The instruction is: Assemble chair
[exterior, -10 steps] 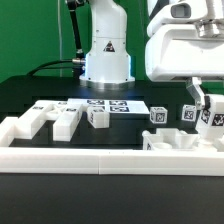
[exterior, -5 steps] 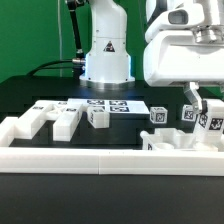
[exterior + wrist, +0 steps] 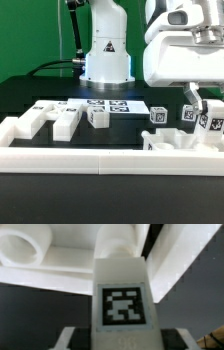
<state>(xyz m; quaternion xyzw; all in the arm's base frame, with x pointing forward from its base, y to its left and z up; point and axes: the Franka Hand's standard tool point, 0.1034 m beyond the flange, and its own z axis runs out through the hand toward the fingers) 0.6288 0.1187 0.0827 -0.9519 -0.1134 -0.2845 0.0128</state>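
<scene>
1. My claw is clamped shut on a narrow white chair piece. My fingers press its two long sides, and only their tips show in the wrist view.
2. Just past the fingertips, a black-and-white tag on the held piece faces the wrist camera squarely.
3. Dark table lies open on both sides of the piece near my claw. Farther along, a white surface runs close beside it, leaving only a thin dark gap.
4. The piece's far end meets a bigger white chair part with a round hole. The joint is washed out, so I cannot tell whether it is seated or only touching.
5. In the exterior view, the frame edge cuts off part of the grip.
6. Two tagged blocks stand just beside my claw, toward the exterior view's left. Another tag, toward the exterior view's right, is cut off by the frame edge.
7. The low border wall runs in front of my claw, hemming it in on the camera's side.
8. Well apart from my claw, toward the exterior view's left, three loose chair pieces lie in a row, black table between them.
9. Behind them lies the marker board, with the arm's base farthest off.
</scene>
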